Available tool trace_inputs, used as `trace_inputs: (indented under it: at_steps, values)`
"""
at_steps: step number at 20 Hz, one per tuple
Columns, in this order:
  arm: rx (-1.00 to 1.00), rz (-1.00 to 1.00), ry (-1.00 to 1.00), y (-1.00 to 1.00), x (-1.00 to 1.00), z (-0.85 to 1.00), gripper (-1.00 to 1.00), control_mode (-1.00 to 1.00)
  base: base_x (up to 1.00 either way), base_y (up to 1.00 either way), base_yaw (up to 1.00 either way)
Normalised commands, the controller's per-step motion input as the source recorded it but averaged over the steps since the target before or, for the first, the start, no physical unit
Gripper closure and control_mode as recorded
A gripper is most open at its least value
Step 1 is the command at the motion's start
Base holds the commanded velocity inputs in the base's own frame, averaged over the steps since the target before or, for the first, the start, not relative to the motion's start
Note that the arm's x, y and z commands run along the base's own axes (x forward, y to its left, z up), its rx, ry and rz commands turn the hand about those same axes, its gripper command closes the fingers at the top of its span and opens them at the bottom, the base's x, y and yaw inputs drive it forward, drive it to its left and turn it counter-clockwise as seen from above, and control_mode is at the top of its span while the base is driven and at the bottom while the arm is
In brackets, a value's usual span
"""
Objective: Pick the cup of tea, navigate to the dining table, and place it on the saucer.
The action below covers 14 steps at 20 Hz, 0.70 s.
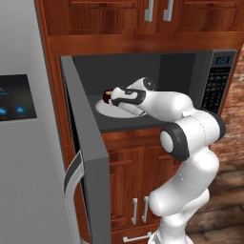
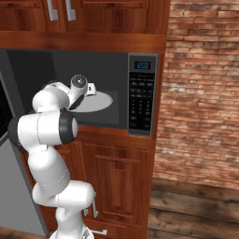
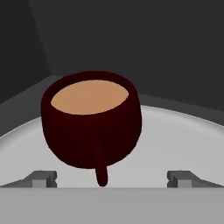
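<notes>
The cup (image 3: 92,120) stands upright on the white turntable (image 3: 175,140) inside the microwave (image 1: 209,81), its mouth up and the light brown tea level inside. In the hand view its handle points straight back at the camera, running down the near side of the cup between the two fingertips (image 3: 41,178), which stand wide apart on either side and touch nothing. So the tool (image 3: 111,179) is open, just short of the cup, with nothing held.

From the left base view the arm reaches into the oven cavity past the door (image 1: 88,157), which hangs swung out to the left; there the cup (image 1: 107,96) is a small dark patch at the end of the hand, over the turntable's (image 1: 107,110) left part. From the right base view the wrist hides the cup, but the turntable (image 2: 100,100) lies bare to the right of it, and the keypad (image 2: 141,100) and a brick wall (image 2: 205,88) come into sight. A fridge (image 1: 24,143) stands left of the oven in the left view.
</notes>
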Motion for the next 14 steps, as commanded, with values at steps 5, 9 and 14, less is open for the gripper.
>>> trace_inputs:
  at_steps: [5,9,14]
  values:
    - [0.0,0.0,0.0,0.06,0.0,0.0,-1.0,-1.0,0.0,0.0,0.0]
    - [0.0,0.0,0.0,0.0,0.01,0.0,-1.0,-1.0,0.0,0.0,0.0]
    - [0.0,0.0,0.0,0.0,0.13,0.0,-1.0,-1.0,0.0,0.0,0.0]
